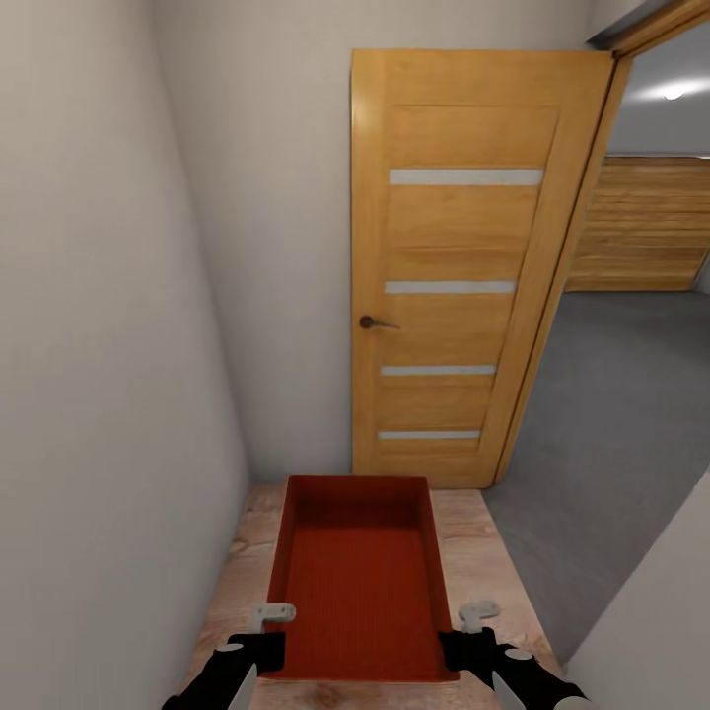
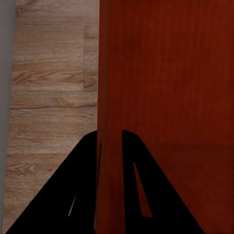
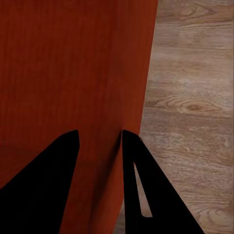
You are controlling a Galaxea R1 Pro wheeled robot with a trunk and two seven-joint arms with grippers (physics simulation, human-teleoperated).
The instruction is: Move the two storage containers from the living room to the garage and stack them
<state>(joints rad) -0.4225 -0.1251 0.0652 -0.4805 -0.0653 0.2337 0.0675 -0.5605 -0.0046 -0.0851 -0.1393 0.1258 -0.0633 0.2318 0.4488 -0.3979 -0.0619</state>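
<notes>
One orange-red storage container [image 1: 360, 582] hangs level in front of me, above light wood-plank flooring, its open top up and nothing inside. My left gripper [image 1: 258, 653] is shut on its left side wall near the near corner. My right gripper [image 1: 465, 653] is shut on the right side wall. In the left wrist view the black fingers [image 2: 80, 185] straddle the ribbed wall of the container [image 2: 165, 73]. The right wrist view has the same grip on the container [image 3: 68, 68], with one finger [image 3: 146, 195] on the outside. The grey floor [image 1: 611, 414] of the garage lies through the doorway at the right.
An open wooden door [image 1: 463, 266] with a dark handle stands straight ahead, swung against the end wall. A pale wall [image 1: 99, 345] runs close along my left. Another wall corner [image 1: 661, 611] is close at the lower right. A wood-slat panel [image 1: 646, 227] closes the garage's far side.
</notes>
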